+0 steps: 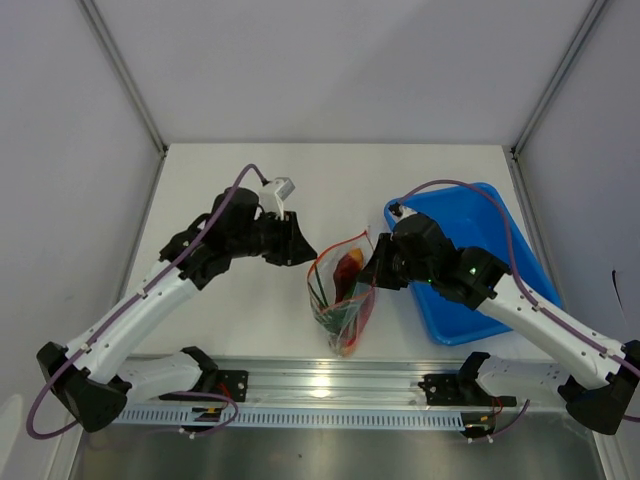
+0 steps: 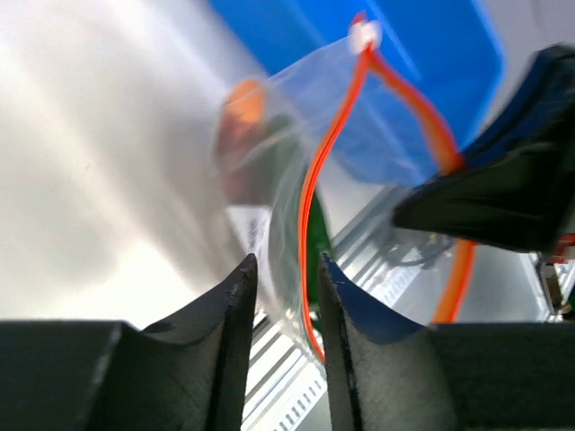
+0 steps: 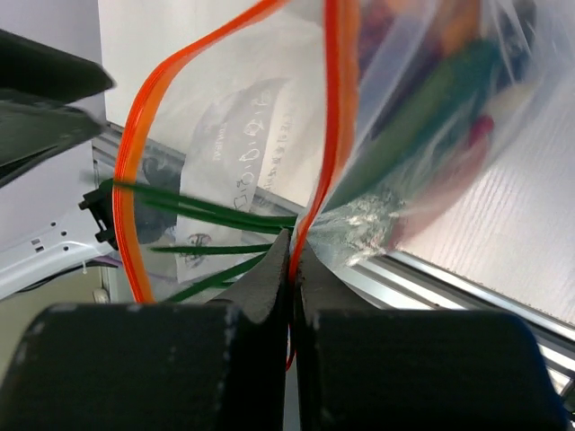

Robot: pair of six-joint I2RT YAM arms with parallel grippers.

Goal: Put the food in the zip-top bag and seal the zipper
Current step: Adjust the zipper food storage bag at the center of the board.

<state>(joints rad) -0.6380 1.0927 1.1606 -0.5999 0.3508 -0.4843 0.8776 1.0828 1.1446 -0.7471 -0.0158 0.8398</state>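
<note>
On white table point(image 1: 230, 180), pale walls point(image 1: 320, 60) around: blue tray point(image 1: 460, 210), zip-top bag point(image 1: 345, 305).

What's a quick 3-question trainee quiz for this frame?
1. True or false: the zipper of the zip-top bag is sealed.
2. Which gripper pinches the zipper? A: left. B: right.
3. Fill in: the tray beside the bag is ___.
Key: 1 false, its two strips stand apart. 2 B, the right gripper. 3 blue.
</note>
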